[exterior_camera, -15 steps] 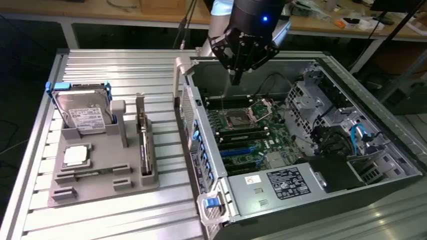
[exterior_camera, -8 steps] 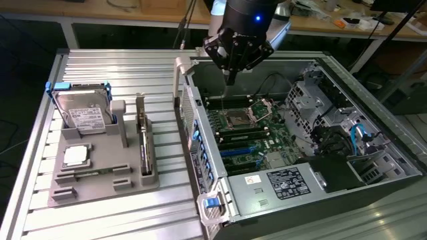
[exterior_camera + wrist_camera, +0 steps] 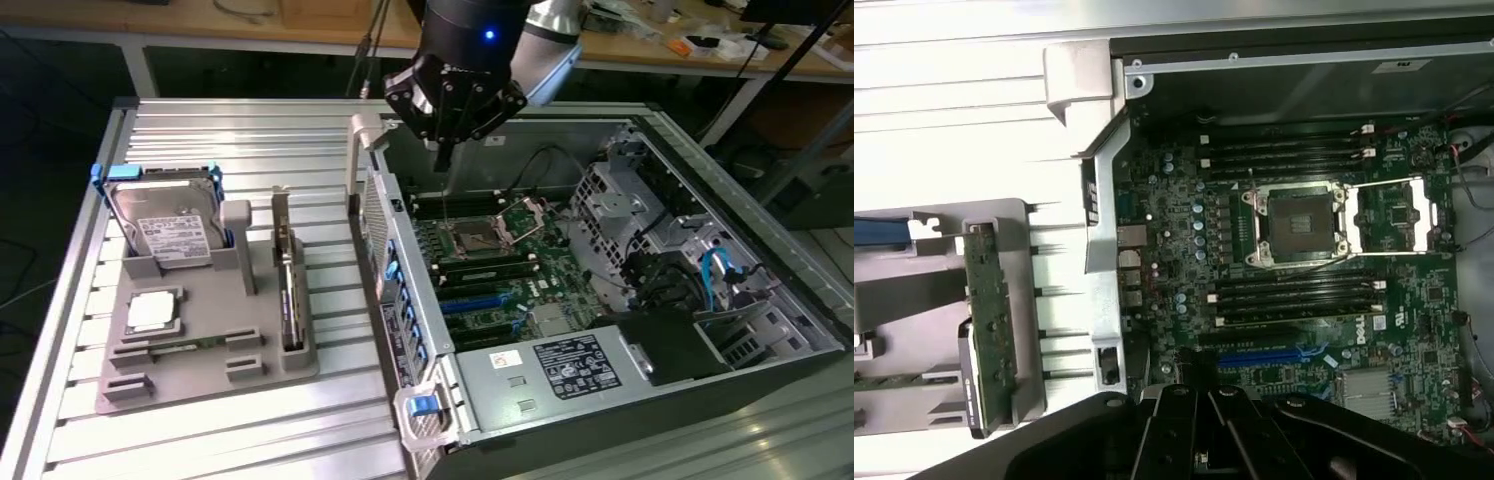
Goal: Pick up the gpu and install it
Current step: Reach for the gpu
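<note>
Gpu stands on edge in the gray holder, at the exterior view's left of the open computer. I see my end effector clenched, empty, above the motherboard.

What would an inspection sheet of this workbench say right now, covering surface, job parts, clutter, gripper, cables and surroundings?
Surface: ribbed aluminium table, carrying a grey plastic parts holder and an open metal computer case.
Job's things: thin green-brown gpu card with dark parts stands on edge in the holder, untouched; green motherboard lies exposed in the case.
Clutter: silver hard drive with white label and square silvery processor chip, both on the holder.
Gripper: black gripper shut, empty, above the motherboard.
Cables: black cables and blue cables inside the case.
Surroundings: wooden bench behind, with small items.
</note>
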